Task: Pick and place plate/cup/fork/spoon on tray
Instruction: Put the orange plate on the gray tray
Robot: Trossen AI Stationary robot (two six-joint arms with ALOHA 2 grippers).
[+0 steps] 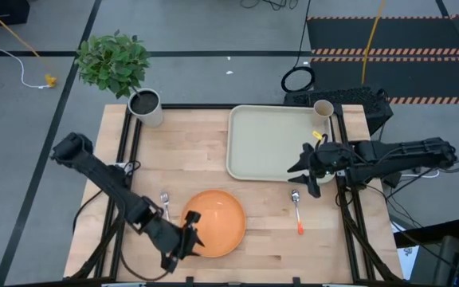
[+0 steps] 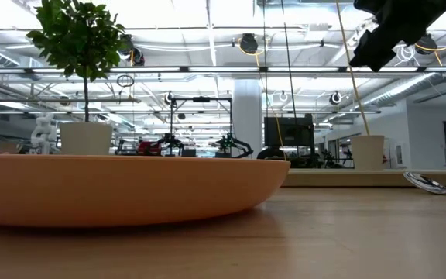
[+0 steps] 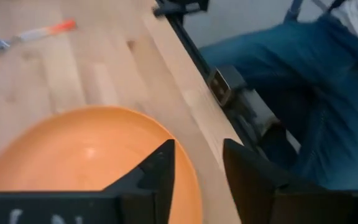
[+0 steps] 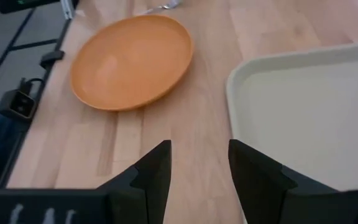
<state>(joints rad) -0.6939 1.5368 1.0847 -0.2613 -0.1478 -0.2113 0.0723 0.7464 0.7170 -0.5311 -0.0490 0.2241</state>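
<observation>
The orange plate (image 1: pixel 213 222) lies flat on the table near its front edge. My left gripper (image 1: pixel 196 229) is open at the plate's near left rim; in the left wrist view (image 3: pixel 197 149) one finger stands over the plate's inside and the other outside the rim (image 3: pixel 188 177). The fork (image 1: pixel 166 203) lies left of the plate and the spoon (image 1: pixel 297 209) to its right. The tray (image 1: pixel 273 142) lies at the far right, with the cup (image 1: pixel 323 108) at its far right corner. My right gripper (image 1: pixel 301 177) is open and empty, held high by the tray's near right corner.
A light pot (image 1: pixel 146 105) with dark soil and a green plant (image 1: pixel 114 60) stand at the table's far left corner. A person's legs in blue jeans (image 3: pixel 303 93) show past the table's near edge. Bare wood lies between the plate and the tray (image 4: pixel 197 118).
</observation>
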